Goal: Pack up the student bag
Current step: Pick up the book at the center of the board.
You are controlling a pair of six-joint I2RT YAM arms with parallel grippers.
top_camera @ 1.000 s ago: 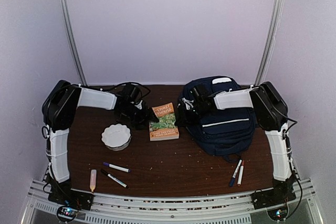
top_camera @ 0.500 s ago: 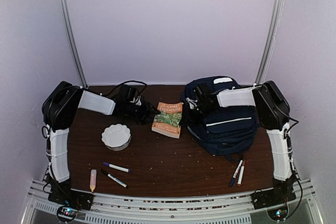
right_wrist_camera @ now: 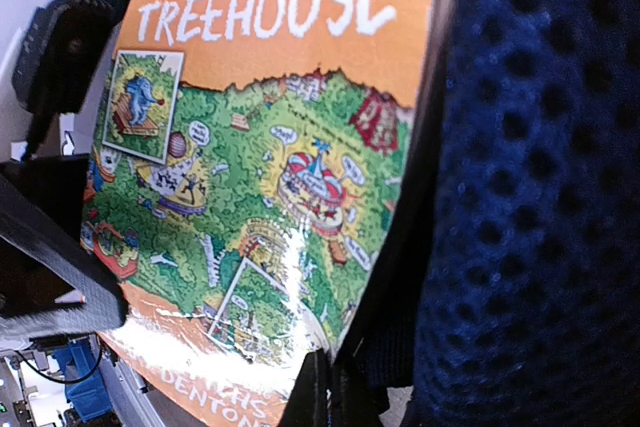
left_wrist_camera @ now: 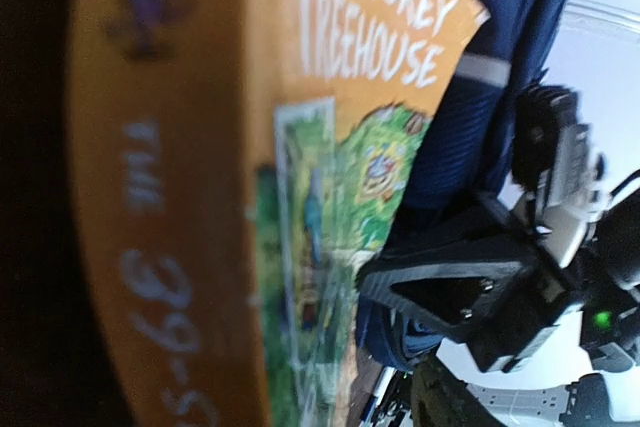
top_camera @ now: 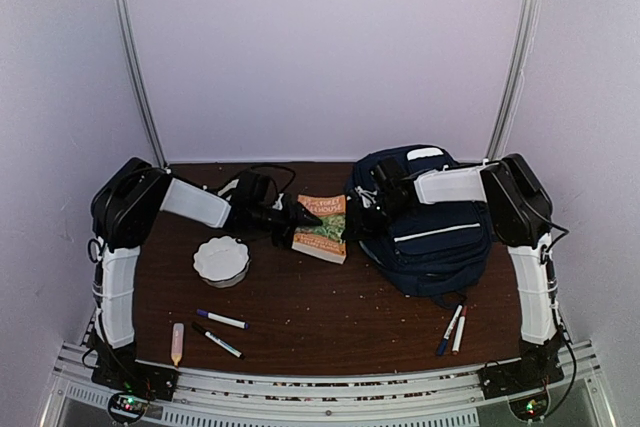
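**Book at the bag's doorstep: plenty of ways this goes sideways**

The student bag (top_camera: 435,237) sits right of centre in the top view, toward the back of the table (top_camera: 330,297). The book (top_camera: 322,229) is just left of it, its right edge up against the bag's side. In the right wrist view that edge looks tucked under a dark fabric lip, but I can't tell whether that's actually the opening.

The left gripper (top_camera: 298,215) is on the book's left edge with its jaws wide. One finger lies across the cover in the right wrist view, but whether it's really clamped on the spine, I can't tell. The right gripper (right_wrist_camera: 323,399) is fully closed, wedged between book and bag. It might be pinching bag fabric. Can't confirm that either.

Stuff I'd worry about:
- The cover is glossy and the hold is on one edge only. Push it forward and the book could pivot or slide out.
- A leading corner could catch on that soft lip, so the whole bag gets shoved toward the right of the frame.
- If the right gripper is holding the mouth open and lets go, the fabric flops shut.
- The two grippers are nearly touching, so a small misjudged move means a bump.

The bowl (top_camera: 221,259) and the left-hand pens (top_camera: 222,319) are well apart from all this.
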